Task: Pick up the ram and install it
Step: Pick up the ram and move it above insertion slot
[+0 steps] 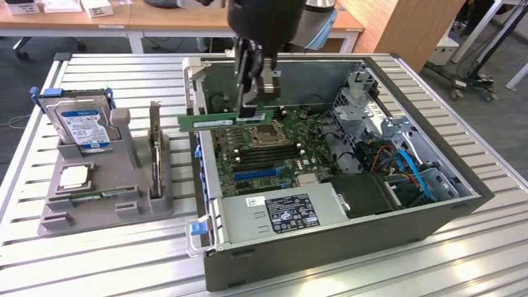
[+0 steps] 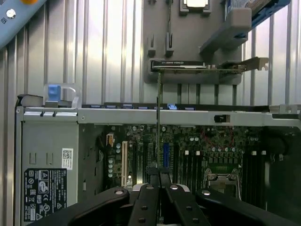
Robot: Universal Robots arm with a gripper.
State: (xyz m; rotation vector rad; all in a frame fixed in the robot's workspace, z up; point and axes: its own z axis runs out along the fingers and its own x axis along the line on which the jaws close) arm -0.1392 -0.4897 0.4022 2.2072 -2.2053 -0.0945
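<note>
The claw [image 1: 251, 114] is seen pressed together on the ram [image 1: 221, 121], pinching it near one end; the green stick is held level above the open computer case [image 1: 330, 250], over the far part of the green board [image 1: 289, 158] and just beside the processor socket [image 1: 268, 135]; its free end reaches toward the exterior view's left, over the case wall; whether it touches anything below cannot be told. In the wrist view the ram [image 2: 158, 117] is seen edge-on as a thin line rising from between the fingers [image 2: 146, 197]. A labelled power supply [image 1: 285, 213] lies in the near part of the case. On the slatted table [image 1: 99, 272], to the exterior view's left, a grey holder [image 1: 62, 219] carries a hard drive [image 1: 83, 127] and an upright card [image 1: 154, 145].
</note>
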